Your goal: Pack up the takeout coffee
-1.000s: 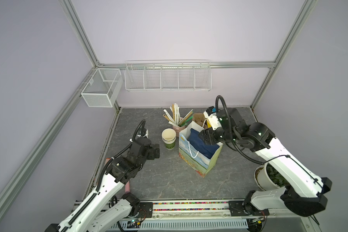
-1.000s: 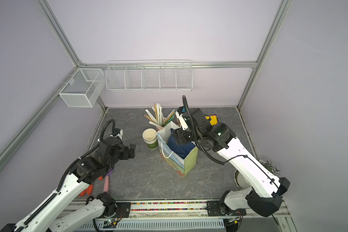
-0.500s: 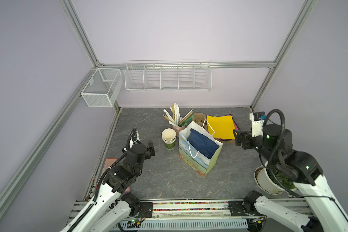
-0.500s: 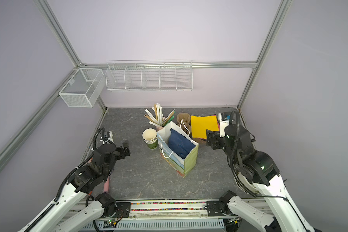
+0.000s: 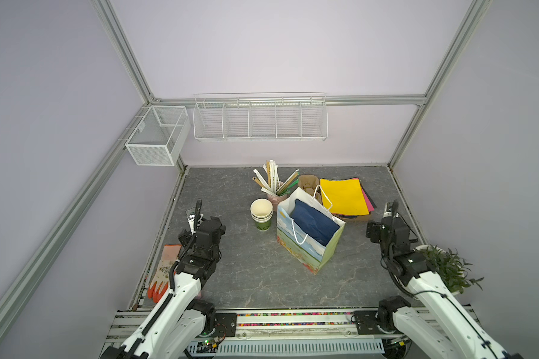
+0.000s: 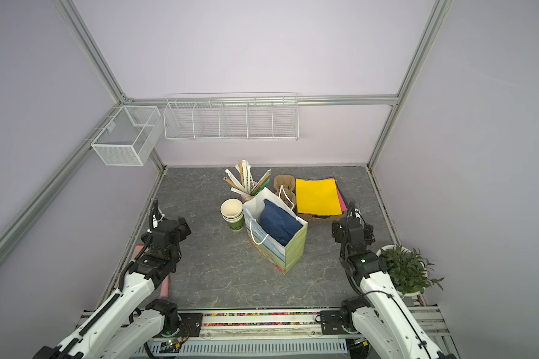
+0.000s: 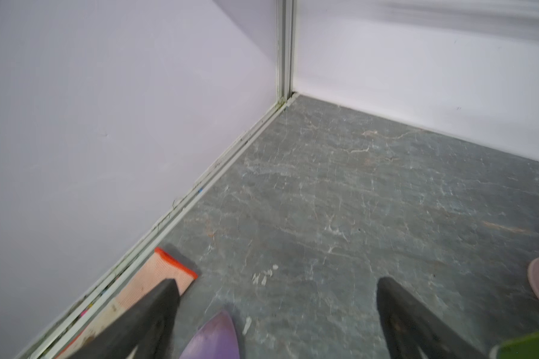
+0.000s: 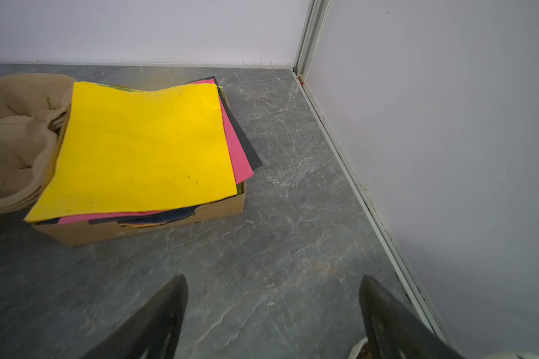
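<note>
While hanging over the bench (image 5: pixel 255 279) by its left edge: left gripper (image 7: pixel 276 281) spread wide, nothing in it | right gripper (image 8: pixel 274 277) by right edge, same deal, wide and empty | coffee: can't spot it anywhere, can't tell where | bag (image 5: pixel 296 245) mid-bench, blue paper (image 5: pixel 313 225) inside | cups (image 5: pixel 261 214) just beside bag, left-edge side

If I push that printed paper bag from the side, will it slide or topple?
The paper bag stands tall on a narrow base, so a high push would likely tip it; a low one may slide it. Its thin walls would probably crumple under the jaws. Blue tissue hides the contents, so its weight is unclear.
</note>
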`<state>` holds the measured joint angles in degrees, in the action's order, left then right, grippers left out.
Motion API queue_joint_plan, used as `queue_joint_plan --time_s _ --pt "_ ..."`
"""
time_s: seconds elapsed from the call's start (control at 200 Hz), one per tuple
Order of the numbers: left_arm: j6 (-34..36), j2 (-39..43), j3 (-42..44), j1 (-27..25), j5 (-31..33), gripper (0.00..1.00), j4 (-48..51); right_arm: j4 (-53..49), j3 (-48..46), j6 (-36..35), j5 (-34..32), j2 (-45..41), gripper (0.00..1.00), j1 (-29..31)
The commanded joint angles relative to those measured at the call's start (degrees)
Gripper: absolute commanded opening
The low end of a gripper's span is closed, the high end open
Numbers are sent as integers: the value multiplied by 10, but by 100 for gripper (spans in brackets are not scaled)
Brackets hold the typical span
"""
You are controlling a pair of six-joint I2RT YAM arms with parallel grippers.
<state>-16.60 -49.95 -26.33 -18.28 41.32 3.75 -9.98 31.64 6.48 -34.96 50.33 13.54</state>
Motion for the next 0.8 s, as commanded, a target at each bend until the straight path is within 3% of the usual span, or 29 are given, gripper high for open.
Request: queue_joint_plan --time_s 0.0,0.09,0.2,0.265,0.31,0.425,0.515,0.565,0.605,0.7,0.795 --pt "69 -55 46 9 19 99 -199 190 -32 -34 -6 103 89 -15" --pt "77 -119 60 31 2 99 -266 314 -61 -63 7 182 89 -40" --pt "88 -193 68 52 -32 99 -361 506 -112 -67 103 259 89 -79" --pt "110 -230 67 57 -60 99 -428 488 -81 -70 146 287 89 -95" --pt "127 -256 70 66 -60 99 -478 541 -93 -65 184 315 88 -115" --pt "128 -298 40 107 -118 99 -470 684 -126 -73 213 392 88 -124" --pt "143 -395 62 126 -163 99 -618 595 -101 -63 212 370 88 -124" --pt "135 -386 30 130 -183 99 -529 650 -112 -69 210 386 88 -123" --pt "120 -364 14 142 -203 99 -464 632 -108 -69 210 379 88 -123" --pt "144 -398 44 140 -200 99 -584 630 -108 -69 209 380 88 -123" --pt "125 -372 25 140 -197 99 -502 616 -108 -66 209 372 88 -123"
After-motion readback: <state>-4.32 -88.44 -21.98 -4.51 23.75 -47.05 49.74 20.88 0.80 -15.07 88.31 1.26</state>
